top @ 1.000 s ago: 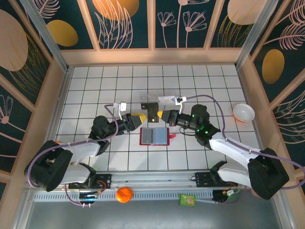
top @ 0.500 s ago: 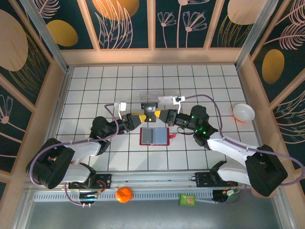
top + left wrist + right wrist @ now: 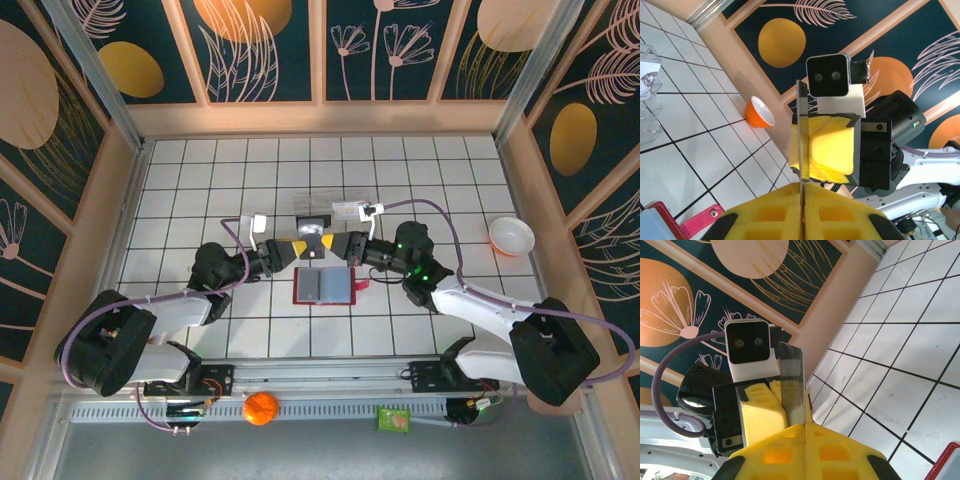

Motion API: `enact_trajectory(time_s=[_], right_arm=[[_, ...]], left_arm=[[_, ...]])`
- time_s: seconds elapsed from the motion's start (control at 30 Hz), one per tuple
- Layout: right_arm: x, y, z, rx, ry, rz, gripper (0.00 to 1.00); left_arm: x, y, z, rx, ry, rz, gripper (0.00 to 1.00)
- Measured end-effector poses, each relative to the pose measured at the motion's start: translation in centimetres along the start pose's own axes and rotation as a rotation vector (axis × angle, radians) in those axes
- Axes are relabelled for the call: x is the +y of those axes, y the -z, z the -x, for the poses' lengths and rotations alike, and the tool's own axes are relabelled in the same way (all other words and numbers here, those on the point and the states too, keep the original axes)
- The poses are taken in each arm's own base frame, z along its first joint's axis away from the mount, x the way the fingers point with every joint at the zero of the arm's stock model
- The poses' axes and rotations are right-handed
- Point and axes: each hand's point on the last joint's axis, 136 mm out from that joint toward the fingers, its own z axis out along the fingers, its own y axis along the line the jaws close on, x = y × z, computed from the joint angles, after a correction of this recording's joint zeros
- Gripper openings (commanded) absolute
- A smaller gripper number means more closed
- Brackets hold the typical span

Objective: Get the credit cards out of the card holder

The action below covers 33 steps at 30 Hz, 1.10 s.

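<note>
A dark credit card (image 3: 314,232) is held flat above the table, and both grippers are shut on it. My left gripper (image 3: 303,247) pinches it from the left and my right gripper (image 3: 331,245) from the right. In the left wrist view the credit card (image 3: 801,125) shows edge-on, rising from my left gripper (image 3: 803,192) against the right gripper's yellow pad (image 3: 827,145). In the right wrist view the credit card (image 3: 791,377) sticks up from my right gripper (image 3: 805,432). The red card holder (image 3: 324,287) lies open on the tiles just below, grey and light blue inside.
A clear plastic tray (image 3: 335,210) sits just behind the grippers. A white and orange bowl (image 3: 511,236) stands at the right wall. An orange ball (image 3: 260,408) and a green packet (image 3: 393,419) lie in the front rail channel.
The right gripper carried the card a little left and away from the holder. The left gripper, open before, has shut on the card's other end.
</note>
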Motion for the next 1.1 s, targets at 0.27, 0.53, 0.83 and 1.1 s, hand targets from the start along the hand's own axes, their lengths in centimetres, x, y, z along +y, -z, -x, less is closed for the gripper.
enact_trajectory(time_s=[0.27, 0.53, 0.83, 1.1], right_arm=[[-0.9, 0.6, 0.5, -0.002, 0.039, -0.089, 0.09], [-1.4, 6.3, 4.2, -0.147, 0.102, -0.207, 0.09], [-5.0, 10.0, 2.1, -0.163, 0.039, -0.312, 0.08], [-6.7, 11.9, 2.1, -0.190, 0.005, -0.332, 0.07]], left_arm=[[0.4, -0.8, 0.6, 0.044, -0.044, 0.071, 0.00], [-0.1, -3.5, 3.1, 0.107, -0.231, 0.219, 0.00], [0.4, -7.2, 7.0, 0.291, -0.576, 0.427, 0.00], [4.7, -7.5, 7.3, 0.634, -0.881, 0.573, 0.00]])
